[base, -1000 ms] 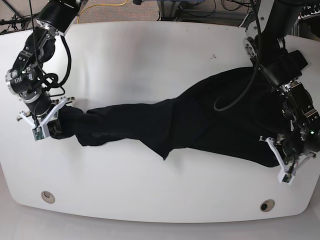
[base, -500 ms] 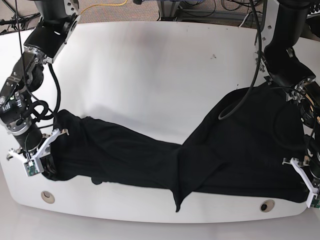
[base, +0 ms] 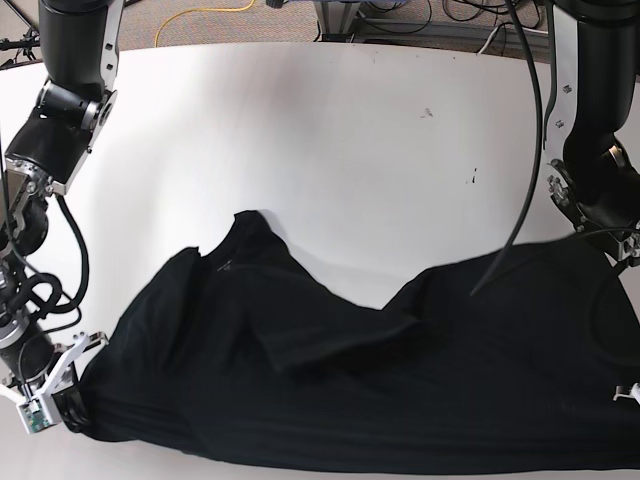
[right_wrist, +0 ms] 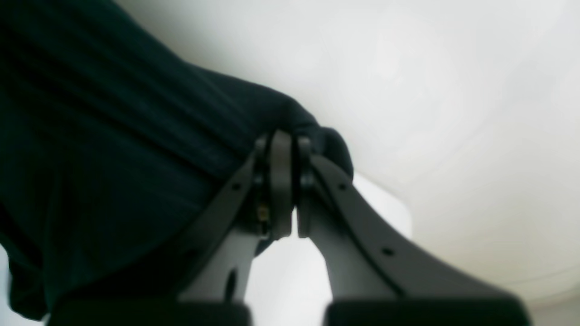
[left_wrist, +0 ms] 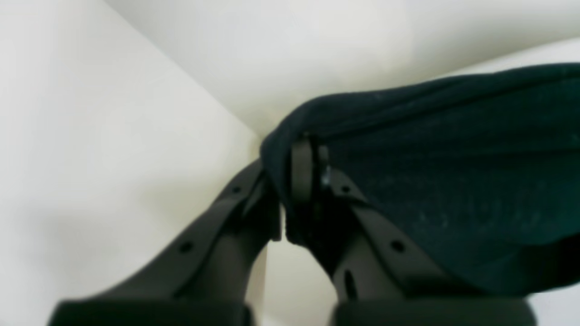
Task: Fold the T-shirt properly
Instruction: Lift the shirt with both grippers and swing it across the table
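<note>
shirts: one black T-shirt [base: 350,390] | tables: one white table [base: 330,130] | robot arms: two, one at each side | grippers: two, right gripper [right_wrist: 285,181] and left gripper [left_wrist: 303,181] | loose cables: one yellow cable [base: 205,12] on floor beyond table | dark specks on tabletop: two

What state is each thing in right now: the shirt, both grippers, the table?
T-shirt: unfolded, stretched between both grippers, collar lying on the table, near edge lifted just above the frame bottom.
Left gripper: shut on a bunched shirt edge.
Right gripper: shut on the opposite shirt edge.
Table: white, far half bare, small dark specks.
</note>
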You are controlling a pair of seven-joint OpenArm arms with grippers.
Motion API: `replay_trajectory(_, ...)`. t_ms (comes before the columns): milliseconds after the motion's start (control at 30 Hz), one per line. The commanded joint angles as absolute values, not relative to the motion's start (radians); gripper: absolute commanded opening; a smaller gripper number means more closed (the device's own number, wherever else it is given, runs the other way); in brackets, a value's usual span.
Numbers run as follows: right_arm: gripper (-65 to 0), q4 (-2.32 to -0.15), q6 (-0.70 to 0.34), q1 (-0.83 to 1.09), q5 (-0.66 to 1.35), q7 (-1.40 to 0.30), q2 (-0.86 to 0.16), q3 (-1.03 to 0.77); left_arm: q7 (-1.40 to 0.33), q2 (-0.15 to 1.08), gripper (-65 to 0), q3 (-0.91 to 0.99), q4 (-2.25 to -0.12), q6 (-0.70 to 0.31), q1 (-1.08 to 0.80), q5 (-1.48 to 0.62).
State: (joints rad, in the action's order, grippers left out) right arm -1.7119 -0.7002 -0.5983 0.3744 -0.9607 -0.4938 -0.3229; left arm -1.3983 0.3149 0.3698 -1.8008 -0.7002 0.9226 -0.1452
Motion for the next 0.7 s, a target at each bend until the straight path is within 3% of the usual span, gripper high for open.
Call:
replay_trajectory(0,-65.0,-1.696,-0.676,-0.677,0.311,-0.978,-0.539,-0.318,-1.396,0.363,-65.0,0.375,-1.805,-0.698,1.001,-0.077)
replay_trajectory(667,-65.0,-1.596,-0.676,-1.087,0.312,-0.980,-0.664,-0.091,-1.396,0.366,-65.0,0.332,-1.632,-0.698,1.377,-0.073)
